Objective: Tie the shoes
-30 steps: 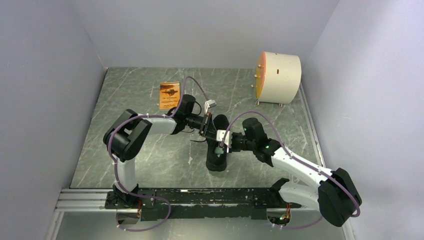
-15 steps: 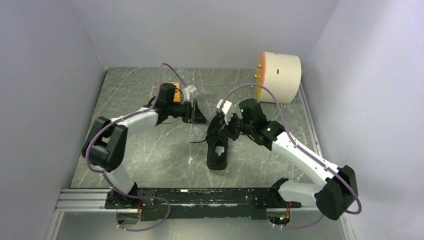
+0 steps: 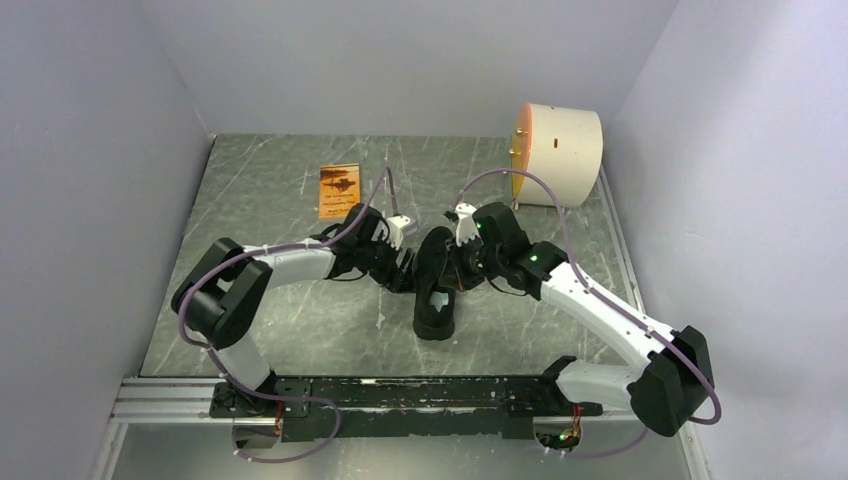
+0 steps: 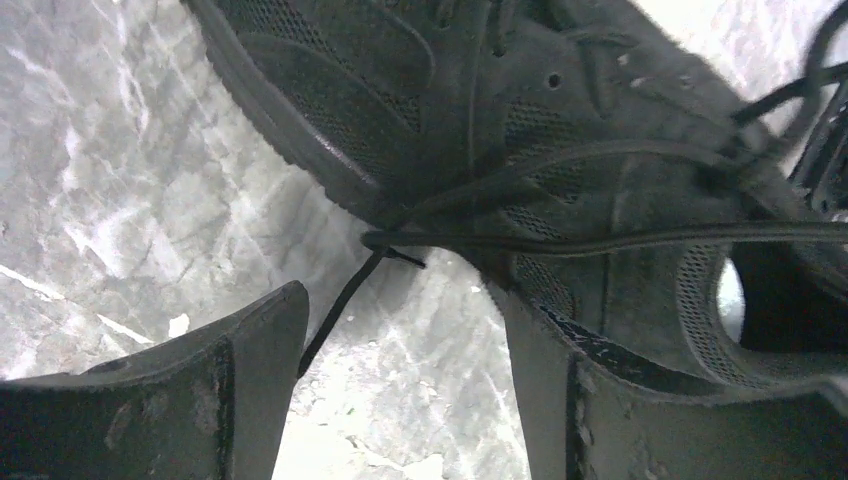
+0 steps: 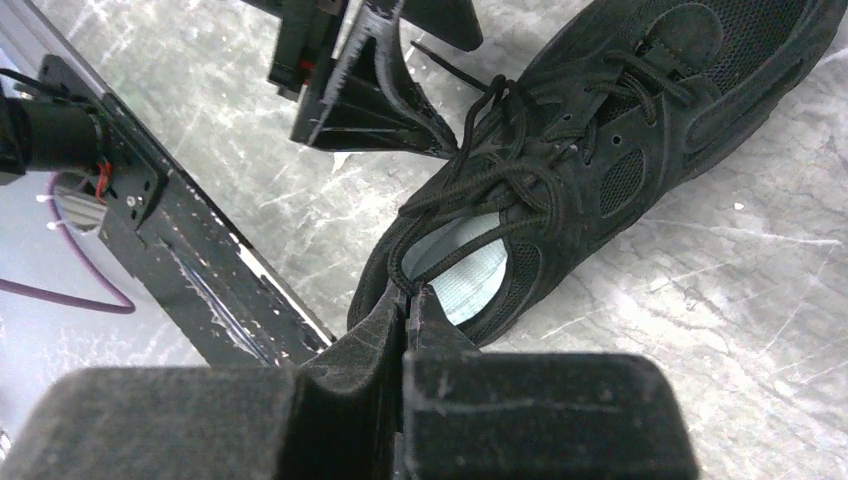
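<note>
One black sneaker (image 3: 436,300) on the marbled table (image 3: 280,190), left gripper (image 4: 400,340) jaws spread apart right beside its sole, right gripper (image 5: 408,292) jaws pinched tight on a lace loop (image 5: 393,260).

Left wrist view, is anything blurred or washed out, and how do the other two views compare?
Left wrist view: grey marble tabletop glares near white at top right, black knit sneaker mostly sharp. Right wrist view: sneaker sharp, colours truer. Top view: even light, faint shadows.
</note>
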Robot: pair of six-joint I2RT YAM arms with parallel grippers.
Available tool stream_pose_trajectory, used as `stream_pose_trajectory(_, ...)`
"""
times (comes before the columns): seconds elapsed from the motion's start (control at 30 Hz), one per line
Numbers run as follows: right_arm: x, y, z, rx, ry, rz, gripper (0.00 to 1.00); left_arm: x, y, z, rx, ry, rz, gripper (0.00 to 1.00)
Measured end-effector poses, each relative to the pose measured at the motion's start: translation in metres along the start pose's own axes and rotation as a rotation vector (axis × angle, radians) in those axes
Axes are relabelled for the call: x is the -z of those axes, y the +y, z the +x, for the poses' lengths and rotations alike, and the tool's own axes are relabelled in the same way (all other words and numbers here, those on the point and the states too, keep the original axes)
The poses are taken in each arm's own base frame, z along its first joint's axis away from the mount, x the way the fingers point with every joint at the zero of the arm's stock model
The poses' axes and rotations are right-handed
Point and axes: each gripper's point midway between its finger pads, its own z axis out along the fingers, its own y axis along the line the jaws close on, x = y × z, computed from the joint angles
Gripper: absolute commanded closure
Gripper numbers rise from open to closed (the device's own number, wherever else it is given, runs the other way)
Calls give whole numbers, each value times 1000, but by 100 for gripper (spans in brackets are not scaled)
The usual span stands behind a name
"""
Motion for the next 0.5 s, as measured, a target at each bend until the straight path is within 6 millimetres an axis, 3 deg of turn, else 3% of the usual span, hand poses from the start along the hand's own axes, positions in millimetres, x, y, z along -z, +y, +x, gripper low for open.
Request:
stream_pose_trajectory(0.3, 10, 10, -8, -74, -67, -20, 100, -11, 28, 9, -107, 23, -134, 38)
stream_pose_trajectory(0.5, 11, 7, -1, -151, -53, 3, 100, -23, 24, 5, -188, 33, -156, 43)
